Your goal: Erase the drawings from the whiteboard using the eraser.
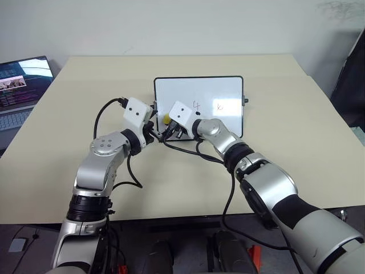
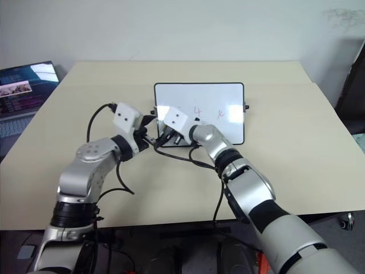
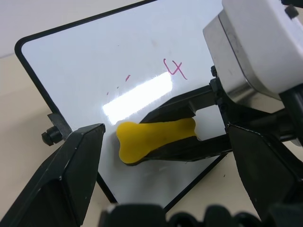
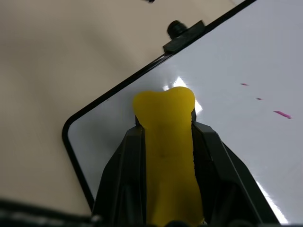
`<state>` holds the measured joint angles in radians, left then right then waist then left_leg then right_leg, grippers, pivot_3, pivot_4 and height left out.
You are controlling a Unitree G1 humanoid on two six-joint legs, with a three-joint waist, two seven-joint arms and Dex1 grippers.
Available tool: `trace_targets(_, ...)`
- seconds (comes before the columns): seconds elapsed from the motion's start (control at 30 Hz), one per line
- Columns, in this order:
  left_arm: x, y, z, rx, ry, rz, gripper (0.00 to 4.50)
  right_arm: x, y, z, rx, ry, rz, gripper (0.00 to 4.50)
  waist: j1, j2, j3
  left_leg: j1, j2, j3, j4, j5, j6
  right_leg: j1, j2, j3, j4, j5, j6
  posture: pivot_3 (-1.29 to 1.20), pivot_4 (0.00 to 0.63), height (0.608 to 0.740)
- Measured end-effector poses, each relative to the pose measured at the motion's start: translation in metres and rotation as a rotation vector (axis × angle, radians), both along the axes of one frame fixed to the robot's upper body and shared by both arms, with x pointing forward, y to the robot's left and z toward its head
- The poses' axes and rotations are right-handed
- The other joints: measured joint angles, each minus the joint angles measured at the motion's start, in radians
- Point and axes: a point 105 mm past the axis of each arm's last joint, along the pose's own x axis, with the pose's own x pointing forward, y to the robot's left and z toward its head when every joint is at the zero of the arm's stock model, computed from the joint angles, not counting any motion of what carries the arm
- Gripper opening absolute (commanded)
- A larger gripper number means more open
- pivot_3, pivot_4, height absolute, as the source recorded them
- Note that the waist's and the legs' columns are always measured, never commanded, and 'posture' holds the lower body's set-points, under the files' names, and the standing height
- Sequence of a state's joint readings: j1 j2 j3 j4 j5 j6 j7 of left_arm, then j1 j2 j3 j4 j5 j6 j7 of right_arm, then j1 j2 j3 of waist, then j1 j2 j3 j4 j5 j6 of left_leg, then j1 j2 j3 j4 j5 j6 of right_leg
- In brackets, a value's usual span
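Note:
The whiteboard (image 1: 205, 94) lies on the table ahead of me, with a black knob (image 1: 246, 101) on its right side. On it are the drawings: a "4"-like figure (image 1: 197, 105), a small squiggle (image 1: 219, 106) and faint short dashes (image 3: 116, 88). My right gripper (image 4: 165, 126) is shut on the yellow eraser (image 4: 166, 137). The eraser's rounded end rests on the board near its near-left corner, left of the marks. My left gripper (image 1: 155, 131) stands open at the board's left edge, its fingers (image 3: 71, 175) spread wide on either side of that corner.
An open laptop (image 1: 23, 85) sits at the table's far left corner. Black cables (image 1: 188, 149) trail from both wrists across the beige table (image 1: 285, 171) in front of the board. A dark object (image 1: 351, 85) stands beyond the table's right edge.

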<state>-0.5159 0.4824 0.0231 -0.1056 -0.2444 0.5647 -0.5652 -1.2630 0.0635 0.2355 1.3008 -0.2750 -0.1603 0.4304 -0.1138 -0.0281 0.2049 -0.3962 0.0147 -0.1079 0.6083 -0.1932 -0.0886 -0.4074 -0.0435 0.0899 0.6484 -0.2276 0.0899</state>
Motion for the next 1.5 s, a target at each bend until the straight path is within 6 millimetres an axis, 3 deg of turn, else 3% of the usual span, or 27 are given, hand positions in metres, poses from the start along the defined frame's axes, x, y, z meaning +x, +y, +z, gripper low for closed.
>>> trace_targets(0.2, 0.0, 0.0, 0.0, 0.002, 0.003, -0.003, 4.5, 0.008, -0.007, 0.009, 0.033, -0.047, -0.075, 0.99, 0.005, 0.0, 0.0, 0.0, 0.0, 0.0, 0.0, 0.0, 0.0, 0.0, 0.0, 0.0, 0.0, 0.0, 0.0, 0.0, 0.15, 0.74)
trace_targets(0.43, 0.001, 0.003, 0.001, 0.004, -0.009, 0.019, 4.5, 0.032, -0.042, 0.042, 0.132, -0.16, -0.295, 0.99, 0.019, 0.0, 0.0, -0.001, 0.0, -0.001, 0.0, 0.0, 0.0, 0.0, 0.0, 0.0, -0.001, 0.0, 0.0, 0.0, 0.15, 0.74)
trace_targets(0.77, 0.001, 0.002, 0.0, 0.001, -0.005, 0.014, 4.5, 0.029, -0.036, 0.037, 0.1, -0.134, -0.246, 0.99, 0.015, 0.0, 0.0, 0.0, 0.0, -0.001, 0.0, 0.0, 0.0, 0.0, 0.0, 0.0, -0.001, 0.0, 0.0, 0.0, 0.15, 0.74)
trace_targets(0.9, 0.001, 0.002, 0.0, 0.001, -0.005, 0.013, 4.5, 0.014, -0.015, 0.017, 0.041, -0.055, -0.112, 0.99, 0.001, 0.0, 0.0, 0.001, 0.0, -0.001, 0.0, 0.0, 0.0, 0.001, 0.0, 0.0, -0.001, 0.0, 0.0, 0.0, 0.15, 0.74)
trace_targets(1.0, 0.001, 0.002, 0.0, 0.0, -0.005, 0.012, 4.5, 0.009, -0.01, 0.009, 0.018, -0.032, -0.073, 0.99, -0.002, 0.0, 0.0, 0.002, 0.0, -0.001, 0.0, 0.0, 0.0, 0.001, 0.001, 0.0, 0.0, 0.0, 0.0, 0.0, 0.15, 0.74)
trace_targets(1.17, 0.001, 0.002, 0.0, 0.0, -0.004, 0.013, 4.5, 0.013, -0.014, 0.012, 0.037, -0.047, -0.116, 0.99, -0.001, 0.0, 0.0, 0.002, 0.0, -0.001, 0.0, 0.0, 0.0, 0.002, 0.001, 0.001, 0.0, 0.0, 0.0, 0.0, 0.15, 0.74)
trace_targets(1.5, 0.001, 0.002, 0.0, 0.001, -0.004, 0.013, 4.5, 0.032, -0.041, 0.038, 0.101, -0.149, -0.296, 0.99, 0.016, -0.001, -0.001, 0.0, -0.001, -0.001, 0.0, 0.001, 0.002, 0.002, 0.001, 0.001, -0.002, -0.001, -0.001, 0.0, 0.15, 0.74)
